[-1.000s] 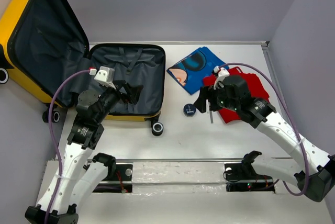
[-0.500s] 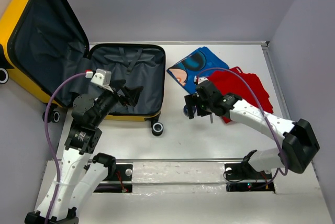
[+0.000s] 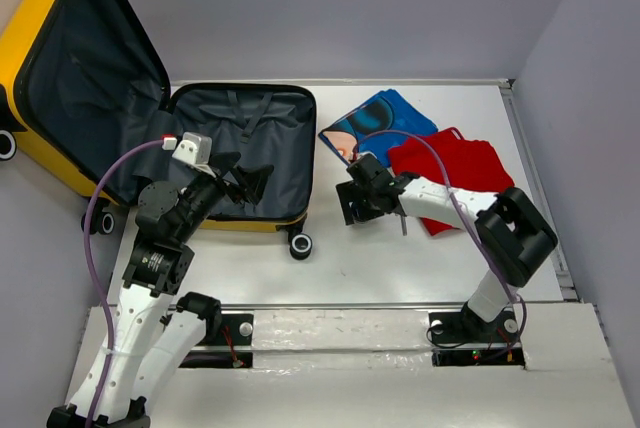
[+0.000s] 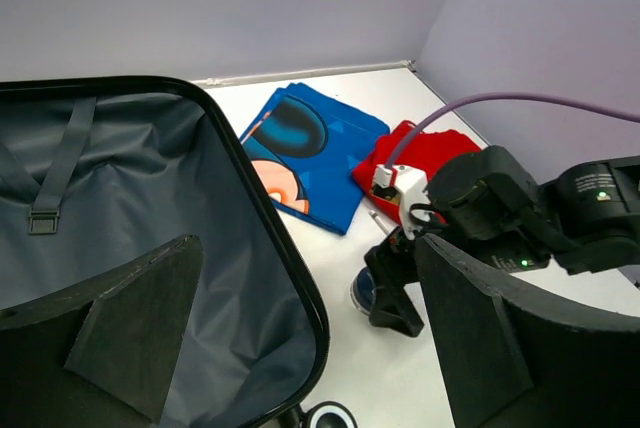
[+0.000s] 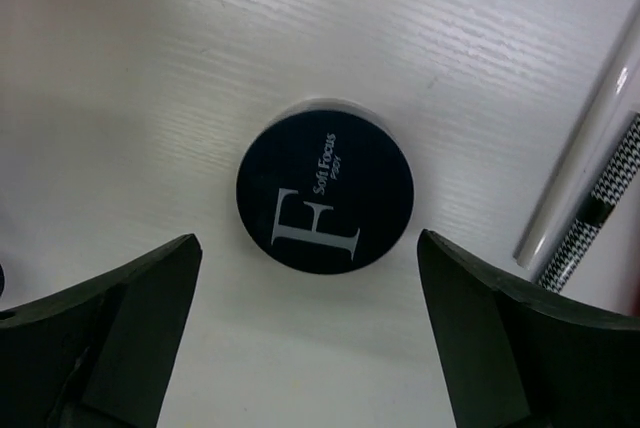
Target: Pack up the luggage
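Two empty tools: left gripper [image 4: 308, 248] agape over luggage [image 4: 150, 168]; right gripper [image 5: 305, 240] wide, straddling compact [image 5: 325, 186] at 3 o'clock; likely light, rigid, slick; pinch rim.

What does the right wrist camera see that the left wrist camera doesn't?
Only the right wrist view shows the silver "F Soft Focus" lettering on the lid of the jar, seen from straight above. Only the left wrist view shows the open luggage, the blue cloth and the red cloth. Both show the jar sitting on the white table.
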